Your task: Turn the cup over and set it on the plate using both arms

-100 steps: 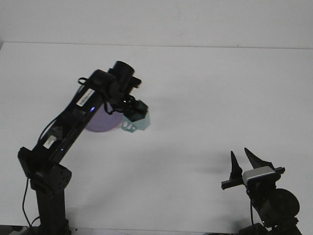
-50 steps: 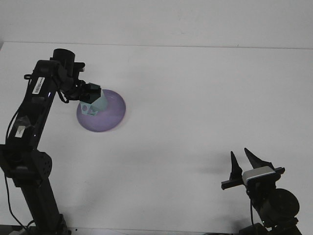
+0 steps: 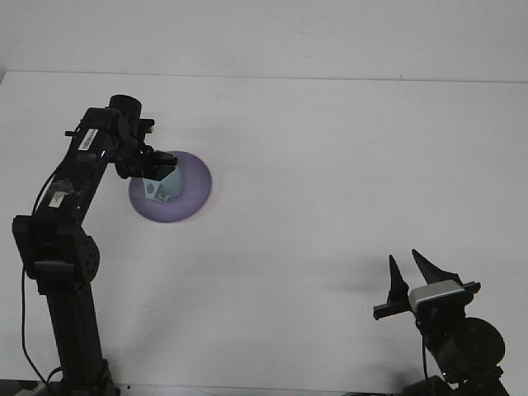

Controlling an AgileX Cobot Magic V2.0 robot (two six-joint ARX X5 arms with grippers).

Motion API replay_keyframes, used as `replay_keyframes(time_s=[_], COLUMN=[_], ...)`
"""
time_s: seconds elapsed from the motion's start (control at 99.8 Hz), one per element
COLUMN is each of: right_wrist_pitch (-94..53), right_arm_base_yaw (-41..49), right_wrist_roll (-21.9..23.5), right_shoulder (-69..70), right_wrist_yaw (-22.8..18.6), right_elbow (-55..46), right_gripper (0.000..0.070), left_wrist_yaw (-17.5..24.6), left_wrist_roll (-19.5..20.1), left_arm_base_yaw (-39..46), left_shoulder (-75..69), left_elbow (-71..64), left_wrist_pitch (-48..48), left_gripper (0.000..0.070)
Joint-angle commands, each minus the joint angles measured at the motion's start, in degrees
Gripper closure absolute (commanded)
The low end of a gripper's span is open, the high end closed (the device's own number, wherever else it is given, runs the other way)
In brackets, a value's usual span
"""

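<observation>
Front view: pale teal faceted plastic cup [image 3: 162, 186] down over the round lilac plate [image 3: 196, 188], left of centre, clamped at its upper rim between the jaws of the black left gripper [image 3: 154, 165]. Looks tilted, mouth not clearly readable from here. Contact with the plate surface hard to confirm. Best handled now by settling the base flat, easing off downward pressure, then spreading the jaws slowly and lifting straight up to avoid tipping it. Black right gripper [image 3: 412, 271] parked low at near right, jaws apart, holding nothing, well apart from the plate.
</observation>
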Motion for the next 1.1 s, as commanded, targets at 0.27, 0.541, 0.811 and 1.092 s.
replay_keyframes(time_s=[0.27,0.541,0.811,1.092], right_wrist_pitch=[0.33,0.33,0.48,1.03], right_arm_base_yaw=[0.15,0.15,0.15,0.15], right_wrist_roll=[0.85,0.85,1.05,2.67], right_shoulder=[0.22,0.22,0.22,0.22], right_wrist_yaw=[0.22,0.2,0.22,0.24], right_elbow=[0.48,0.48,0.48,0.48], right_gripper=[0.0408,0.0408,0.0409,0.0571], left_wrist_yaw=[0.37,0.37,4.42,3.93], left_wrist_roll=[-0.13,-1.62,-1.01,1.49], left_arm_base_yaw=[-0.09,1.18,3.08,3.5], left_shoulder=[0.09,-12.85,-30.1,-49.2], left_elbow=[2.99,4.39,4.33,-10.12], left_wrist_pitch=[-3.08,-3.61,-3.48,4.57], left_gripper=[0.0085,0.0089,0.0687,0.0687])
